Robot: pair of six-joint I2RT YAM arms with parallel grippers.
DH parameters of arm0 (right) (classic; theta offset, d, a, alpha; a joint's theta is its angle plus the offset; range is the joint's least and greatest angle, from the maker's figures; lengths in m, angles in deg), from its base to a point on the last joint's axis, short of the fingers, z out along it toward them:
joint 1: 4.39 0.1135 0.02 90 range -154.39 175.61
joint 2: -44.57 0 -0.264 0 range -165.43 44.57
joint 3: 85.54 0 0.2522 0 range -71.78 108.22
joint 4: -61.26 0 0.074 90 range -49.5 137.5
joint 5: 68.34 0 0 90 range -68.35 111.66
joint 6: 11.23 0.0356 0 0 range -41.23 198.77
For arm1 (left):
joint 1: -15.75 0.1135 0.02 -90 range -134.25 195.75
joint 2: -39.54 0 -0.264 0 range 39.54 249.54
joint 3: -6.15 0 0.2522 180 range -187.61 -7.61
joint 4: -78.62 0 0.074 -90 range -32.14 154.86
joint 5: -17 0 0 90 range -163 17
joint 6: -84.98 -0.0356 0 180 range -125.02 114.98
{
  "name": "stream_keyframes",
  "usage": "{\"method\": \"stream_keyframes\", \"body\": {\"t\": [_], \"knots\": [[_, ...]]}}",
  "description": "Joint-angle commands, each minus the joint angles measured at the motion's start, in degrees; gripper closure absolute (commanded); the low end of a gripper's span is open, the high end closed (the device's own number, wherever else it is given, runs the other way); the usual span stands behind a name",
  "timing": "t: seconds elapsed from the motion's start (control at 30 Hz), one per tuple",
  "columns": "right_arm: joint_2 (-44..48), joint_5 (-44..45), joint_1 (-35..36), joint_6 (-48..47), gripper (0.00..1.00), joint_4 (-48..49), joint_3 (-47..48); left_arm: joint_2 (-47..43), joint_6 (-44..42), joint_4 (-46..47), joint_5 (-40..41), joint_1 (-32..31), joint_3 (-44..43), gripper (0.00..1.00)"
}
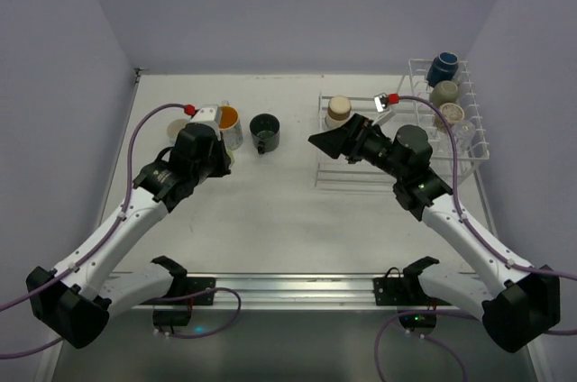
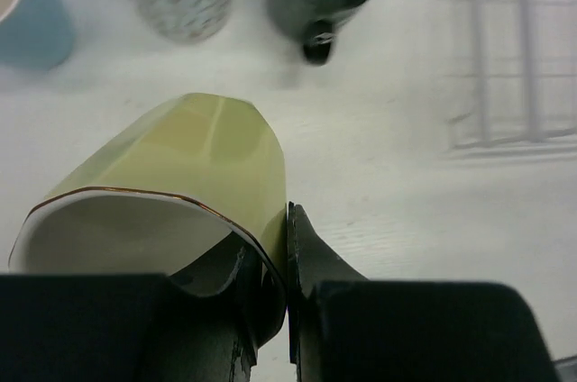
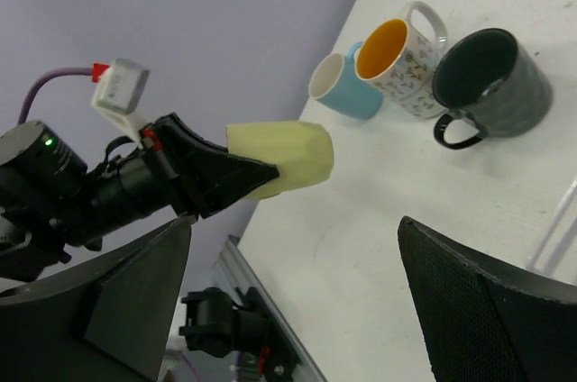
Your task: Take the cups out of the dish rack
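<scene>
Clamped left jaws on rim of pale green cup (image 2: 180, 161), tilted above desk (image 1: 270, 211); held right jaws apart at dish rack (image 1: 347, 177).

A white table (image 1: 270, 229) fills the centre of the top view, boxed in by 3 plain lavender walls: the back wall (image 1: 288, 4) across the top of the frame, the left wall (image 1: 54, 85) and the right wall (image 1: 536, 49) slanting down either side. A silver metal rail (image 1: 297, 286) runs along the table's near edge, low in the frame, above a darker grey surface (image 1: 306, 350).
</scene>
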State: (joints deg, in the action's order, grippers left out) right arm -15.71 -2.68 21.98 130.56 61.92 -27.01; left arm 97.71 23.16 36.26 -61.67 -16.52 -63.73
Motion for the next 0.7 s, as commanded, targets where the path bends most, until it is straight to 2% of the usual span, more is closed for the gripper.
{"method": "stream_keyframes", "body": {"t": [0.0,0.17,0.27,0.47,0.53,0.6,0.67], "knots": [[2.79,4.21,0.61,-7.92,0.01,-7.98,2.95,1.15,-5.32,-11.56,3.8,6.24,-1.36,1.0],[3.23,4.65,1.66,-12.41,0.01,-13.18,4.09,6.94,-8.67,-11.31,-0.78,15.29,1.1,1.0],[3.32,5.35,2.28,-13.55,0.01,-14.06,3.92,11.43,-10.16,-10.34,-1.4,18.63,1.71,1.0],[0.95,6.41,4.3,-17.07,0.01,-17.66,5.85,21.09,-12.01,-10.25,-2.98,21.72,-1.01,1.0],[0.07,7.28,5.26,-18.38,0.01,-19.15,6.72,23.56,-12.1,-9.99,-2.46,21.9,-1.88,0.96],[-0.9,8.42,5.71,-18.92,0.01,-19.69,6.9,25.49,-12.36,-10.16,-1.93,22.16,-2.76,0.84],[-1.51,10.01,6.06,-19.8,0.01,-20.74,7.34,26.29,-12.45,-10.25,-0.62,22.34,-3.03,0.76]]}}
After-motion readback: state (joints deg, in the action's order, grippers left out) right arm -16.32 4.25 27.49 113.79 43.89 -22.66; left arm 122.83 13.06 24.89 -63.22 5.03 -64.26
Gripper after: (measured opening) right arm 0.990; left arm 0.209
